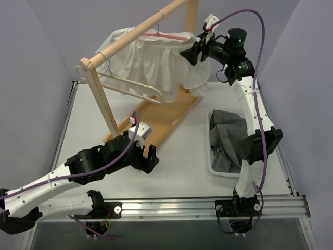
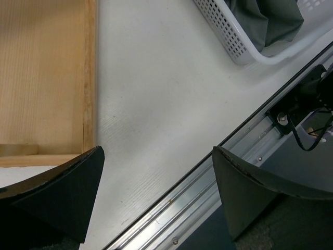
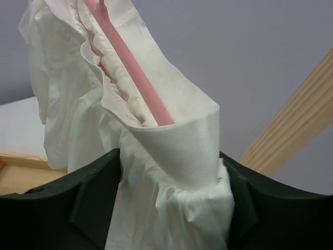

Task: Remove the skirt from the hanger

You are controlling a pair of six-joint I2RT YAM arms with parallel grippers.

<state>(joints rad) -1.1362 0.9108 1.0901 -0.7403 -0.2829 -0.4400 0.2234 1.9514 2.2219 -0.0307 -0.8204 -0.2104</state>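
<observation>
Skirt [image 3: 171, 151] matt cloth; hanger [image 3: 136, 73] smooth plastic; rack [image 1: 102, 101] bare wood.

The top view looks down from above and behind over the whole tabletop [image 1: 190, 148]. The left wrist view faces down, close, sharing the basket [image 2: 229, 39] corner. The right wrist view sits very near the skirt [image 3: 156, 172].

Left arm [image 1: 52, 182] lies low, left gripper [image 2: 157, 151] wide open — right arm [image 1: 255, 109] reaches high, right gripper [image 3: 170, 156] jaws part-closed.

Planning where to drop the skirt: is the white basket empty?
No, a grey cloth lies bunched inside the basket.
</observation>
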